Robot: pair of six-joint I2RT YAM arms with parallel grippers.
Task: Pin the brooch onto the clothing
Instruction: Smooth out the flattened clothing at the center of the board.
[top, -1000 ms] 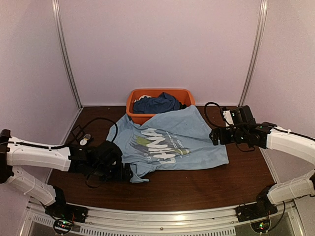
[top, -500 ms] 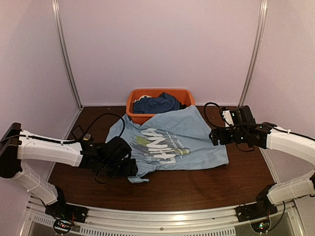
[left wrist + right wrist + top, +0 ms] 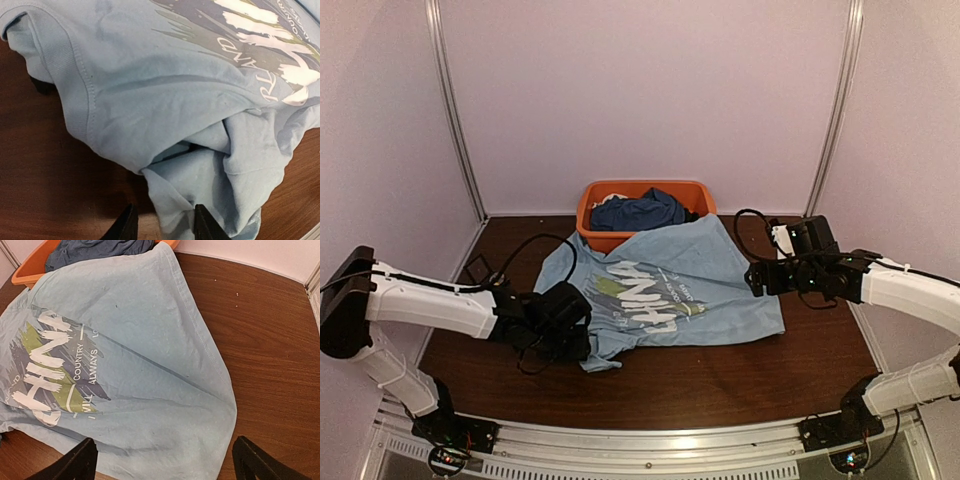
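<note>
On the left, the left arm's black two-finger gripper [image 3: 582, 345] sits low at the near-left corner of the light blue short-sleeved T-shirt with the white, green and yellow "CHINA" print [image 3: 720, 290]. Its wrist view shows the 2 fingers [image 3: 126, 226] on either side of a bunched fold of the shirt's edge. The jaws are partway in, and I cannot tell whether they pinch the cloth. One second ago this arm lay further left with its jaws wider, and a small round disc showed on the dark brown wooden bench [image 3: 720, 385] beside it. Now the arm and its cables cover that spot, and the brooch cannot be made out in any view. The shirt spreads across the bench's middle, its far edge draped on the rim of the orange plastic tub [image 3: 588, 212] holding a dark blue garment [image 3: 640, 212] at the far edge. The right arm's black gripper [image 3: 757, 277] hangs by the shirt's right edge with its jaws spread wide, unchanged from before. Bare wood runs along the near edge and right of the shirt.
</note>
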